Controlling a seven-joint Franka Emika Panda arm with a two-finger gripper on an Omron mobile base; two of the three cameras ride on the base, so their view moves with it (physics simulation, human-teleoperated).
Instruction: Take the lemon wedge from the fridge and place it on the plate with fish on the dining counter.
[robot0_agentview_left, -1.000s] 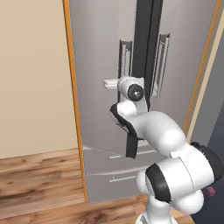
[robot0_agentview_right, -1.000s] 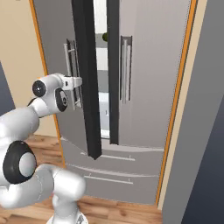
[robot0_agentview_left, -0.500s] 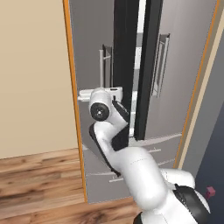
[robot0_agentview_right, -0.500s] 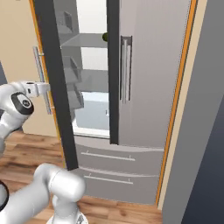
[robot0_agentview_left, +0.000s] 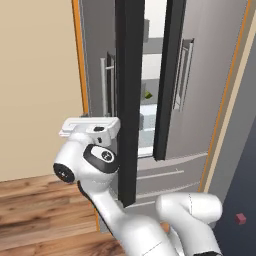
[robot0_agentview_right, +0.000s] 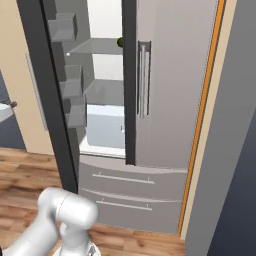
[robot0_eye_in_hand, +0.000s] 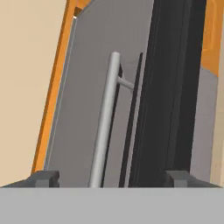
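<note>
The fridge stands with its left door swung out, black edge toward me. Inside, on a grey, see-through shelf, lies the tiny yellow-green lemon wedge. My gripper hovers at the outer face of the left door, beside its vertical silver handle. In the hand view the gripper is open, its fingertips far apart, and the handle rises between them untouched. The plate with fish and the dining counter are out of view.
A dark green round item sits on an upper shelf. Grey door bins line the open door's inner side. Two grey bottom drawers are closed. A beige wall with orange trim is left of the fridge; wood floor lies below.
The left fridge door has swung from nearly shut to wide open, pulled by my gripper. The gripper, shut on the handle before, has now opened and let go.
</note>
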